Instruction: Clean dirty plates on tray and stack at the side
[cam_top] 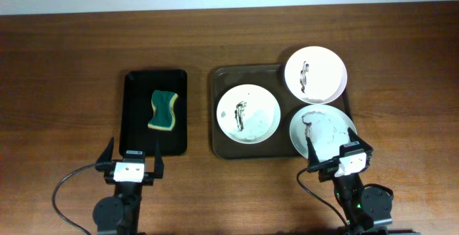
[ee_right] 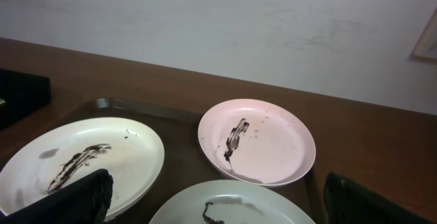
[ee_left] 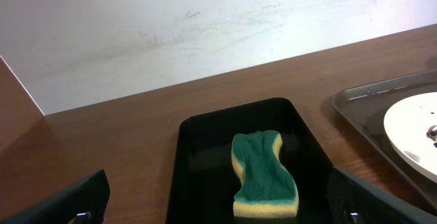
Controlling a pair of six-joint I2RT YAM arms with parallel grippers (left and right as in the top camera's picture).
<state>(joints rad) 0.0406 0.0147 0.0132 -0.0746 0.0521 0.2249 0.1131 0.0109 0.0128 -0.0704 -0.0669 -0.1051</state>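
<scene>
Three dirty white plates with dark smears lie on the dark brown tray: one at the left, one at the back right, one at the front right. In the right wrist view they show at left, middle and bottom. My right gripper is open and empty just in front of the front right plate. My left gripper is open and empty at the front end of the black tray, short of the green and yellow sponge, which also shows in the left wrist view.
The small black tray holding the sponge lies left of the brown tray. Bare wooden table surrounds both trays. A pale wall stands behind the table's far edge.
</scene>
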